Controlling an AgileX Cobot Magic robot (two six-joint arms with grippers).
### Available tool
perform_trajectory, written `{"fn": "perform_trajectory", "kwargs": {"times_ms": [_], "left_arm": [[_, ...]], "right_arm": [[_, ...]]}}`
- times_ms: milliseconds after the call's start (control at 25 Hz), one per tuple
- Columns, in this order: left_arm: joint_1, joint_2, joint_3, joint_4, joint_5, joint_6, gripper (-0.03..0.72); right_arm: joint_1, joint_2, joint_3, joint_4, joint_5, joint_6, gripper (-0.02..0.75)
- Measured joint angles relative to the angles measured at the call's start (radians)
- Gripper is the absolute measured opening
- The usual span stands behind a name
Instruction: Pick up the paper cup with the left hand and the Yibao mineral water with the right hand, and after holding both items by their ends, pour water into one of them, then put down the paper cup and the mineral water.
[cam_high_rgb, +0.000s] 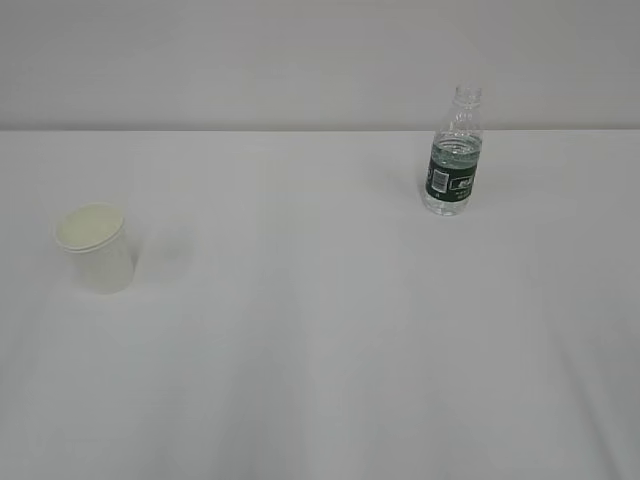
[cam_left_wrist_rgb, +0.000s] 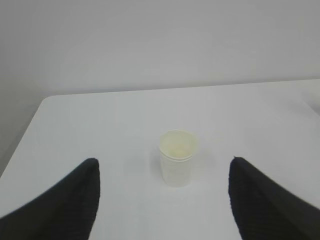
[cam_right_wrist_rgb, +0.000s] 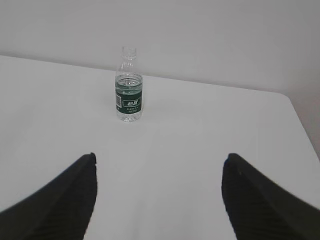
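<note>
The small white tapered paper cup (cam_high_rgb: 93, 248) is matt, the clear ribbed plastic bottle (cam_high_rgb: 454, 155) with its dark green label band is glossy, the white table (cam_high_rgb: 330, 340) smooth and matt, the black fingers (cam_left_wrist_rgb: 60, 205) dull.

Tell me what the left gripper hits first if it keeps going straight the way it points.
Most likely the wall behind the table: the gripper points nearly level and would pass over the paper cup, which stands upright on the table, centred ahead between the open left gripper fingers. How far ahead is unclear.
</note>
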Motion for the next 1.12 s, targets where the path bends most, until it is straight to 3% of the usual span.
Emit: {"fn": "perform_trajectory", "kwargs": {"times_ms": [560, 600, 720, 1120], "left_arm": [[0.0, 0.0, 0.0, 0.003, -0.012, 0.002, 0.572], [0.0, 0.0, 0.0, 0.003, -0.012, 0.002, 0.572], [0.0, 0.0, 0.0, 0.003, -0.012, 0.002, 0.572], [0.0, 0.022, 0.0, 0.003, -0.013, 0.002, 0.572]], "right_arm": [[0.0, 0.116, 0.008, 0.061, -0.062, -0.189, 0.588], [0.0, 0.123, 0.055, 0.157, -0.072, -0.21, 0.588], [0.0, 0.133, 0.077, 0.199, -0.108, -0.246, 0.588], [0.0, 0.2, 0.1, 0.224, -0.214, -0.262, 0.588]]}}
